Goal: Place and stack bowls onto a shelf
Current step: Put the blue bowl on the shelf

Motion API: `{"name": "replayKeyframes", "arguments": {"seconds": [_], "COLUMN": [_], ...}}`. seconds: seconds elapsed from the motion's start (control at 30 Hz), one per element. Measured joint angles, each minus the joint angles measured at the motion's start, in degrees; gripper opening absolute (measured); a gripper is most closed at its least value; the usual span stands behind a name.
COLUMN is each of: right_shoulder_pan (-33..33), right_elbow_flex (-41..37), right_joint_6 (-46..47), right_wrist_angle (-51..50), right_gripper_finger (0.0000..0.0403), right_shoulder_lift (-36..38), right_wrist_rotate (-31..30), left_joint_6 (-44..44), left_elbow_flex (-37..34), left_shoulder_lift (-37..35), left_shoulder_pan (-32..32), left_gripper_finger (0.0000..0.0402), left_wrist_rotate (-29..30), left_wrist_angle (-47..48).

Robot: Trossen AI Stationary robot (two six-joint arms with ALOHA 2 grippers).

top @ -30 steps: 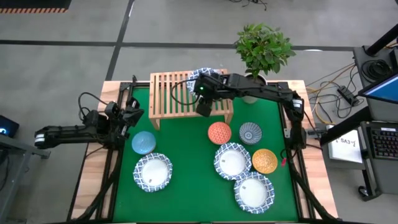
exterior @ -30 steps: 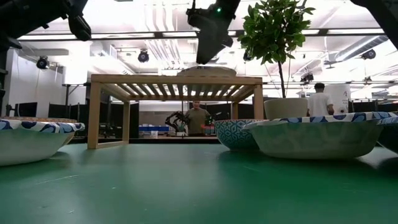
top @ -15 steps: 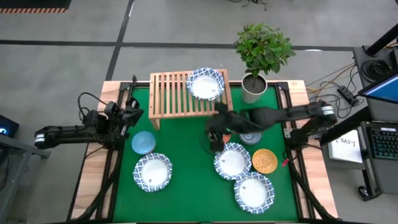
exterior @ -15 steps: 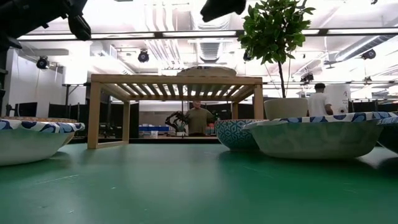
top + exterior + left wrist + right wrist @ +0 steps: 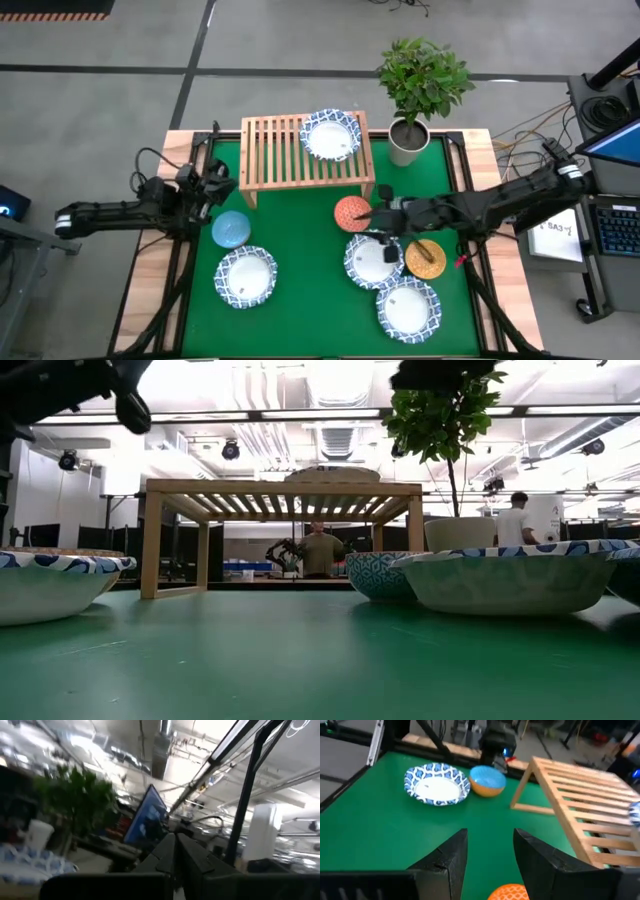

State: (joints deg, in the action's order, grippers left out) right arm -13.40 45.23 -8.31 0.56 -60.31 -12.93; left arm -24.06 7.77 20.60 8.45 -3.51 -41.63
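In the low view the nearest bowls are cut off: a white bowl with a blue patterned rim (image 5: pixel 55 582) runs off the picture at one side, another wide white bowl (image 5: pixel 510 578) at the other, and a blue-grey patterned bowl (image 5: pixel 378 573) sits half hidden behind it. From above, the desk (image 5: pixel 300 290) is a smooth green mat edged in pale wood.

Nearest the front lie two wide white bowls (image 5: pixel 408 308) (image 5: pixel 246 276), then a third (image 5: pixel 370 259) touching a golden yellow bowl (image 5: pixel 425 259). The right hand (image 5: pixel 388 220) hangs over this cluster, beside the orange-red bowl (image 5: pixel 351 212); its own camera shows the two dark fingers (image 5: pixel 445 857) apart, with nothing between them. It covers the blue-grey bowl almost wholly from above.

The light blue bowl (image 5: pixel 231 228) sits near the left hand (image 5: pixel 215 180), which waits at the desk's left edge; its blurred wrist view seems to show the fingers together.

Farthest back stands the shelf (image 5: pixel 290 155), a slatted light-wood rack on short legs, with one wide white bowl (image 5: pixel 331 134) resting on its right end. In the low view only a sliver of that bowl shows above the slats.
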Motion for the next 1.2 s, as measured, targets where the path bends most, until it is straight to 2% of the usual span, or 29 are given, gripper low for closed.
{"name": "replayKeyframes", "arguments": {"seconds": [0.2, 0.4, 0.53, 0.67, 0.97, 1.2], "right_shoulder_pan": [0.0, 0.0, 0.0, 0.0, 0.0, 0.0], "right_elbow_flex": [-7.2, -9.7, -9.7, -9.7, -10.0, -10.5], "right_joint_6": [-3.0, -5.5, -7.0, -7.4, -6.9, -9.4], "right_wrist_angle": [4.4, 4.8, 4.3, 3.7, -0.6, -0.4], "right_gripper_finger": [0.0148, 0.0148, 0.0148, 0.0148, 0.0148, 0.0148], "right_shoulder_lift": [8.3, 14.0, 15.9, 16.7, 16.3, 16.6], "right_wrist_rotate": [-0.1, -0.1, 1.4, 1.6, 1.6, 1.4], "left_joint_6": [-10.2, -12.7, -14.8, -20.3, -27.8, -36.2], "left_elbow_flex": [1.4, 7.1, 11.7, 17.1, 32.9, 42.3], "left_shoulder_lift": [2.6, 8.2, 12.7, 16.3, 24.2, 30.2], "left_shoulder_pan": [-0.7, -3.6, -6.0, -7.2, -9.4, -12.7], "left_gripper_finger": [0.0000, 0.0000, 0.0000, 0.0000, 0.0000, 0.0000], "left_wrist_rotate": [0.0, -0.1, -0.1, 0.7, 5.7, 6.1], "left_wrist_angle": [0.2, 1.1, 6.7, 18.2, 58.0, 79.7]}}
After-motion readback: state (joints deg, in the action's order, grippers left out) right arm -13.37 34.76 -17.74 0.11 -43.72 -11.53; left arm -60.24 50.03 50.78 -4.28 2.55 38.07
